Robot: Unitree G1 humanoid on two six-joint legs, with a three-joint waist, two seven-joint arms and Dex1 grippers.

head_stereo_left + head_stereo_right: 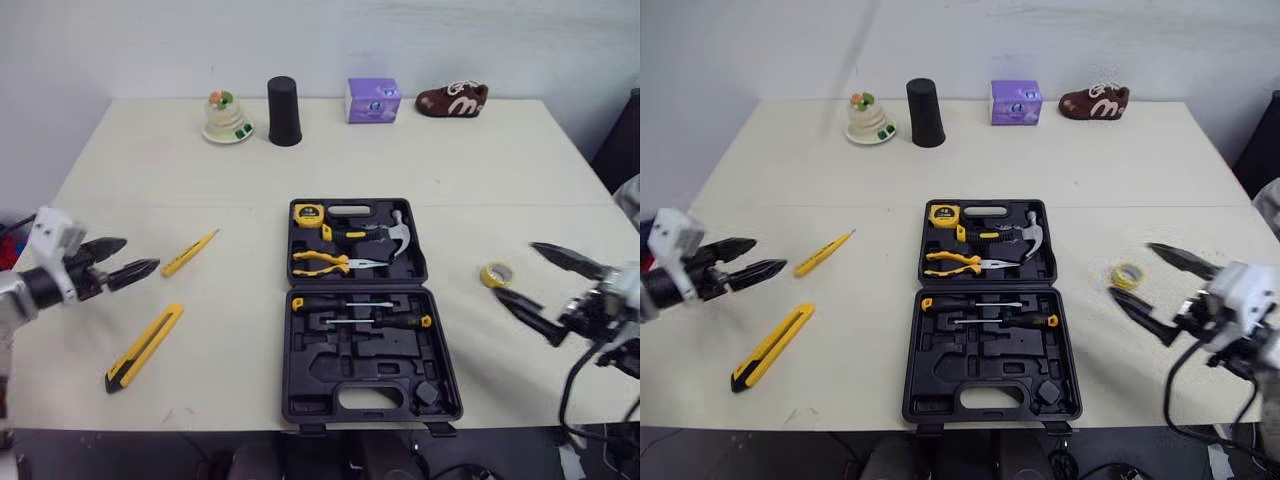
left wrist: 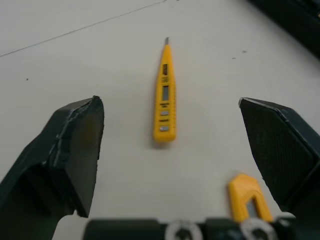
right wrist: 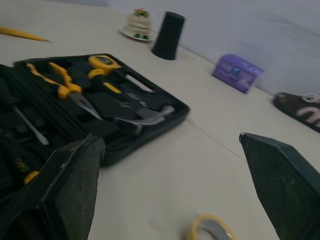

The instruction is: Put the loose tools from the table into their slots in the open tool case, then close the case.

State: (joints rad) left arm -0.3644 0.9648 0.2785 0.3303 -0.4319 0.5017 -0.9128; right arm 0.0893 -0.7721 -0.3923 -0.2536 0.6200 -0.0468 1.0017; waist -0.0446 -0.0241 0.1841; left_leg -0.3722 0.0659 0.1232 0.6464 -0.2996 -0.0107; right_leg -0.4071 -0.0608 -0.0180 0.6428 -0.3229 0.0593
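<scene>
1. Tool case [image 1: 365,370] lies open; hammer [image 1: 398,232], pliers [image 1: 325,264], tape measure [image 1: 307,213] and screwdrivers [image 1: 360,305] sit in their slots.
2. Loose: yellow tester pen [image 1: 190,252] and utility knife [image 1: 145,346] left of the case, tape roll [image 1: 496,275] right of it.
3. Left gripper [image 1: 140,254]: jaws spread, empty, left of the case, near the pen.
4. Right gripper [image 3: 170,142]: jaws spread, empty, right of the case, beside the tape roll.

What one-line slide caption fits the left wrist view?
Open left pincer aimed at a yellow tester pen lying on the table, a yellow utility knife nearby.
</scene>
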